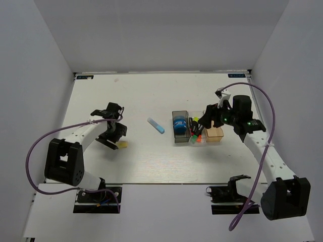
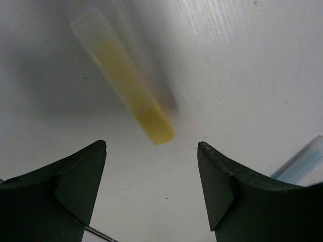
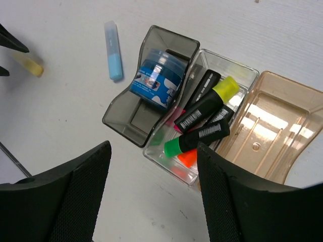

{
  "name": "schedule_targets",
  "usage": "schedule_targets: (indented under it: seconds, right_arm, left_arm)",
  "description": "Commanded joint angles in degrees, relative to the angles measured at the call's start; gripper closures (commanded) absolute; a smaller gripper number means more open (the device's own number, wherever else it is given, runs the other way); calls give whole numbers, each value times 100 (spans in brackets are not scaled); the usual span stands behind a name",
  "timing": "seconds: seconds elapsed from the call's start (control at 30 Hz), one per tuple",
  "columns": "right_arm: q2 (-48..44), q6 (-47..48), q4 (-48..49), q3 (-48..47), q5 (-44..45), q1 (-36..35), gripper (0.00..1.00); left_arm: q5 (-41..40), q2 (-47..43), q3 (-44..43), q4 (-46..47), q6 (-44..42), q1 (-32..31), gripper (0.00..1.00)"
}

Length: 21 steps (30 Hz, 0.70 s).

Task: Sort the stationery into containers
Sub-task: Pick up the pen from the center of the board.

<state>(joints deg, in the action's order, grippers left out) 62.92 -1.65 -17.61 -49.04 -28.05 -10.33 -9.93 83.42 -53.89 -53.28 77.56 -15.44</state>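
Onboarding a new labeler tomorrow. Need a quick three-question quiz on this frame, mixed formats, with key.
1. True or false: the tan-orange bin is empty.
2. The blue jar sits in which bin? A: smoky grey bin. B: clear bin. C: tan-orange bin.
3. Which loose item lies nearest the open left hand?
Key: 1 true; 2 A; 3 the yellowish stick.

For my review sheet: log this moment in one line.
left gripper open by cream piece | right gripper open near clear bin with markers | jar in grey bin | light-blue stick on table
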Motion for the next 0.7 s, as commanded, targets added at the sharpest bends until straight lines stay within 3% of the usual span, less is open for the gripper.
schedule_targets:
  seconds: [0.0,0.33,0.43,0.53,0.63,0.67]
  right_arm:
    - [-191,43,195,183,-77,144,29]
    - [-481,-266,504,641,-306,426,26]
    - [-639,-257,556,764,-323,549,25]
    - [-780,-274,626,921,-341,637,23]
    - [-851,-318,636,983,-385,716,23]
    - [-868,-318,653,975,-420,769,23]
  left_arm:
    - [-26,-71,175,-324,330,15,17]
    - [-166,430,362,194,295,85,17]
    - [-167,658,318,361,199,138,21]
    - [-202,913,282,362,172,129,31]
    - [-114,1019,396,441,172,138,56]
    - [-97,1001,527,537,137,138,71]
